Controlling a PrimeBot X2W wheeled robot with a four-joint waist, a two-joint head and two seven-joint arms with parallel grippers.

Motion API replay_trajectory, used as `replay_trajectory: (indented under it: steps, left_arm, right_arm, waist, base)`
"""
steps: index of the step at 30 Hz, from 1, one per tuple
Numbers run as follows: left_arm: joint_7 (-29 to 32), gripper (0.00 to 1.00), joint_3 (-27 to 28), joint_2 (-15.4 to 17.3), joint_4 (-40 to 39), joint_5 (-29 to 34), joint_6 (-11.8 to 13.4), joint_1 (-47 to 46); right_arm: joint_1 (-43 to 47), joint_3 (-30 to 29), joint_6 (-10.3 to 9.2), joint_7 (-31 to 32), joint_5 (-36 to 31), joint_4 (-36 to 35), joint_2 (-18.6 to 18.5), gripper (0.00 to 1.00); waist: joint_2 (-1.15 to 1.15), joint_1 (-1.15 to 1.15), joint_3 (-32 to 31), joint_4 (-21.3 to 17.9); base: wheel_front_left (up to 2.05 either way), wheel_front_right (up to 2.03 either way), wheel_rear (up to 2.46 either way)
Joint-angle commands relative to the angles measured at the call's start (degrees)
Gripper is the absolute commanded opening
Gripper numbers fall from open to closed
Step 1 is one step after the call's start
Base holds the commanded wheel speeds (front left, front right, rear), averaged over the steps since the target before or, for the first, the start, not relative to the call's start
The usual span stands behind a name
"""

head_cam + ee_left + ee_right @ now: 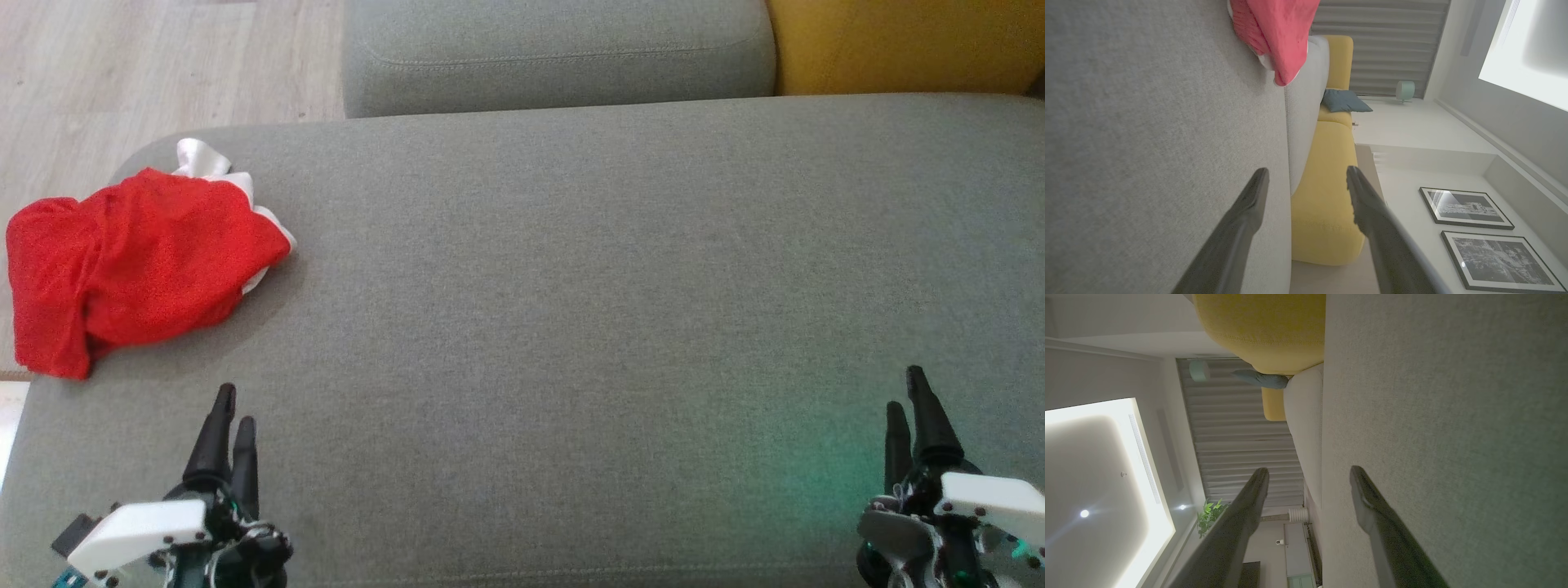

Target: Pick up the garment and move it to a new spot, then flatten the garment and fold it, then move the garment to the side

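Note:
A crumpled red garment (139,261) with white trim lies at the far left corner of the grey sofa cushion (588,327), partly hanging over its left edge. In the left wrist view the red garment (1276,32) shows at the top, well beyond the fingertips. My left gripper (233,404) hovers at the lower left, a short way in front of the garment, open and holding nothing. My right gripper (908,390) hovers at the lower right, far from the garment, also open and empty. Each wrist view shows its gripper's fingers spread, left gripper (1306,175), right gripper (1309,475).
A second grey cushion (555,53) sits behind the main one, with a yellow cushion (906,41) at the far right. Wooden floor (147,65) lies beyond the sofa's left corner. The left wrist view shows a yellow seat (1327,196) and a teal pillow (1345,101).

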Motion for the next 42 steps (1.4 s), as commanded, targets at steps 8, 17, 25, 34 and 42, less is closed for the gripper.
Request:
replay_trajectory:
  steps: [8,17,25,34,42]
  left_arm:
    - [-1.6,1.0,-0.6,1.1,-3.6,5.1,-0.1,-3.2]
    - [-3.0,1.0,-0.9,0.9,-5.6,12.6,-0.2,-3.4]
    - [-4.3,1.0,-1.7,1.0,-7.1,20.5,-0.2,-3.5]
    - [-6.0,1.0,-2.6,1.2,-9.0,29.6,-0.2,-3.6]
    - [-7.4,1.0,-3.3,1.4,-10.1,36.3,0.0,-3.6]
  right_arm:
    - [-1.7,1.3,0.05,-1.9,-3.7,-3.4,-1.3,1.0]
    - [-1.7,2.2,0.07,-3.3,-10.3,-4.9,-2.2,1.0]
    - [-1.6,2.6,0.08,-3.5,-17.9,-7.1,-2.3,1.0]
    - [-1.0,3.1,0.1,-3.3,-27.7,-9.7,-2.4,1.0]
    - [-0.5,3.6,0.11,-3.7,-35.3,-10.9,-2.5,1.0]
  waist:
    - [0.0,0.0,-0.2,0.1]
    - [0.0,0.0,-0.4,0.0]
    - [0.0,0.0,-0.6,-0.1]
    - [0.0,0.0,-0.7,-0.2]
    - [0.0,0.0,-0.9,-0.3]
  base:
    - [0.0,0.0,0.0]
    - [0.0,0.0,0.0]
    - [0.0,0.0,0.0]
    - [0.0,0.0,0.0]
    - [0.0,0.0,0.0]
